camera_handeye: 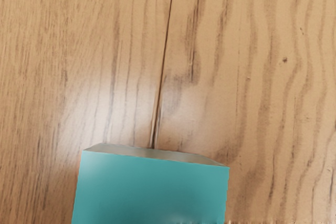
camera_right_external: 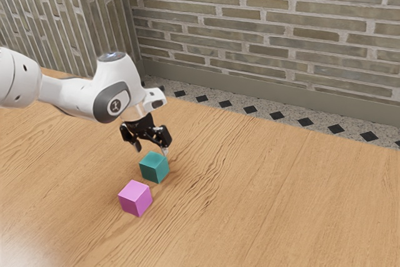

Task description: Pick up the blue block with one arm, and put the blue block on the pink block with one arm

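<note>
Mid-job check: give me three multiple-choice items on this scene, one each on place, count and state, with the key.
1. The pink block sits: A) on the blue block; B) on the table, apart from it, nearer the camera; C) against the wall.
2. Blocks on the table: A) one; B) two; C) four.
3. The blue block is: A) resting on the table under the hand; B) lifted; C) stacked on pink.
Key: 1 B, bare wood shows between them; 2 B, one pink, one blue; 3 A, its base meets the wood below the open hand.
</note>
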Tool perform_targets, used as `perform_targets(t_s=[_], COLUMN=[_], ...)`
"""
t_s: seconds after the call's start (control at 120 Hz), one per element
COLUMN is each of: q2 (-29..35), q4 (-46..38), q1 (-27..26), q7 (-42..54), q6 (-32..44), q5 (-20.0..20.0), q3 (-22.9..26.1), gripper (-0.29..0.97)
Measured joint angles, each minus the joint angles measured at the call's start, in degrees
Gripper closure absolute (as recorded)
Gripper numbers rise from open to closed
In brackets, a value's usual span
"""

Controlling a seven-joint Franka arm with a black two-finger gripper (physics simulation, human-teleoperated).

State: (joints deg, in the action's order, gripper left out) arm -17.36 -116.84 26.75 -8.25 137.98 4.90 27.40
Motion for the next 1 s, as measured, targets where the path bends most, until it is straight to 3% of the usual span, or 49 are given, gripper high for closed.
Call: perform_targets(t_s=[0.242,0.533,1.0], q2=[0.3,-0.3,-4.8], q4=[0.1,1.3,4.6], q1=[-0.4,-0.4,-1.7], q7=[5.9,10.1,6.0], q6=[-2.9,-8.8,-8.2], q5=[0.3,4.0,4.8], q3=[-0.3,-0.4,-1.9], gripper=[0.0,0.0,0.0])
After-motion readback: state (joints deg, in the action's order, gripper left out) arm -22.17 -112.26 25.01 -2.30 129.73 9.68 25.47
